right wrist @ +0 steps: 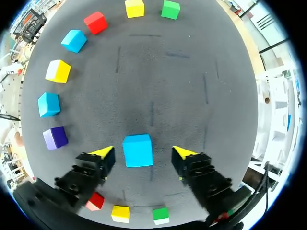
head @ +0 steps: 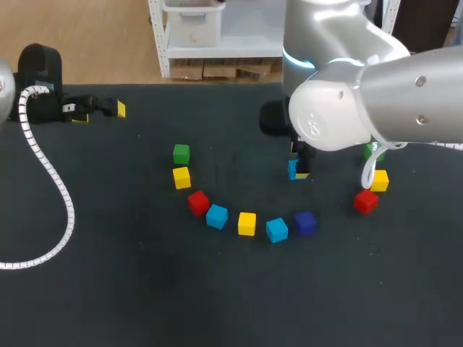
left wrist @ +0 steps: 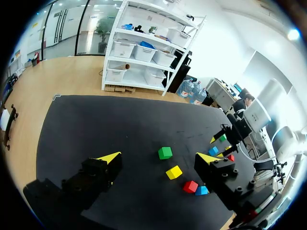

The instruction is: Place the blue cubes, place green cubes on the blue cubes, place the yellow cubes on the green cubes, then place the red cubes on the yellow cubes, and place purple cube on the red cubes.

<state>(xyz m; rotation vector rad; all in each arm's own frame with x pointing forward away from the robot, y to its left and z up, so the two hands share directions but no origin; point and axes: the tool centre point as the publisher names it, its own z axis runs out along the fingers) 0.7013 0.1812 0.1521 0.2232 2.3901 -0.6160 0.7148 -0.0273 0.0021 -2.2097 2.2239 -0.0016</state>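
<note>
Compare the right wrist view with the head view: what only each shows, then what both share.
Only the right wrist view: the right gripper open, with gaps on either side of the blue cube between its tips. Only the head view: the left gripper and a white coiled cable at the table's left. Both: the curved row running from the green cube to the purple cube.

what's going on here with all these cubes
The right gripper is down over a blue cube, with its fingers open on either side and not touching it. The left gripper sits open off to the left, holding nothing. An arc of single cubes runs from a green cube to the purple cube. Nothing is stacked yet.
</note>
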